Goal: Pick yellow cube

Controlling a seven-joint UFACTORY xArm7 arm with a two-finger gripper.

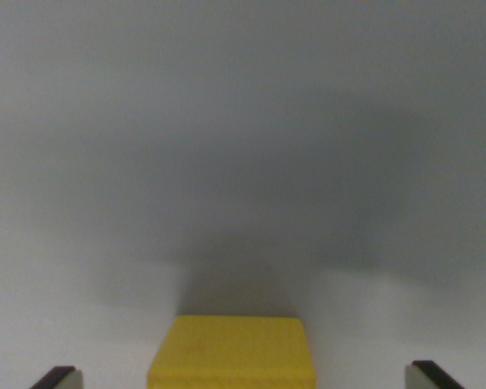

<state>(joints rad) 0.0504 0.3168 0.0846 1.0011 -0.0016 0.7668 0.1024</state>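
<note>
You are looking down the wrist view at a yellow cube [232, 352] sitting low in the centre of the picture, its top face and a strip of its near edge showing, the rest cut off by the bottom border. It rests on a plain grey surface [243, 121] that fills everything above it, blurred and featureless, with a soft shadow pooled just behind the cube.

Your gripper [245, 378] is spread wide. Only the two fingertips [58, 378] show, one at the wrist view's left corner and one at the wrist view's right, each dark with a pale inner face. Both stand well apart from the cube, with bare grey surface between each tip and the cube's sides. Nothing is held.

As for progress, the approach looks largely done: the cube sits between the fingers, roughly centred, perhaps a shade nearer the left one. The grasp itself is not yet made. No finger touches the cube, and it appears to sit flat on the surface rather than lifted.

What is left, by this picture, is the close and the lift. Whether the fingers are already low enough to take the cube by its sides you cannot tell from here, since the tips are clipped by the bottom edge and the blur hides depth. Expect a further descent may be needed before closing.
</note>
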